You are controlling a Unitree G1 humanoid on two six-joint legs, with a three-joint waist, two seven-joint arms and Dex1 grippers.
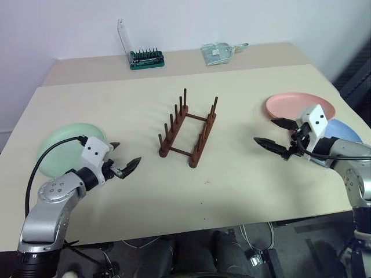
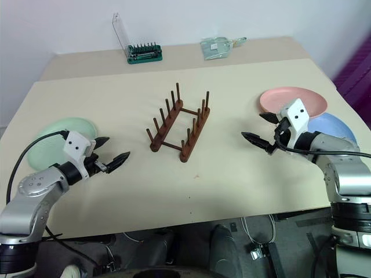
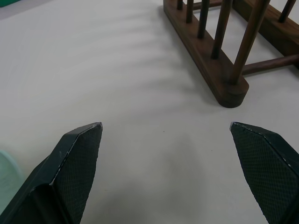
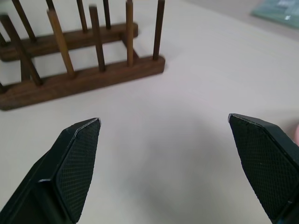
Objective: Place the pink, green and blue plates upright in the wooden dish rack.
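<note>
No plate is racked yet. The rack [image 1: 188,132] stands empty mid-desk, flanked by the wide, empty left claw [image 1: 123,161] and right claw [image 1: 273,133]. Beyond them, a plate must be reached: green [image 1: 61,147], pink [image 1: 290,105] or blue [image 1: 348,132].

A: Is there room around the wooden dish rack [image 1: 188,134]?

B: Yes. The table [image 1: 243,174] is bare on both sides of it and in front, so a gripper could come in from there.

A: What's in the way?

B: The pegs stand up in two rows. The green plate [image 1: 61,147] sits far left. The pink plate [image 1: 293,105] and blue plate [image 1: 348,132] sit far right. A green bit case [image 1: 146,58] and a clear bag [image 1: 219,52] sit at the back.
</note>
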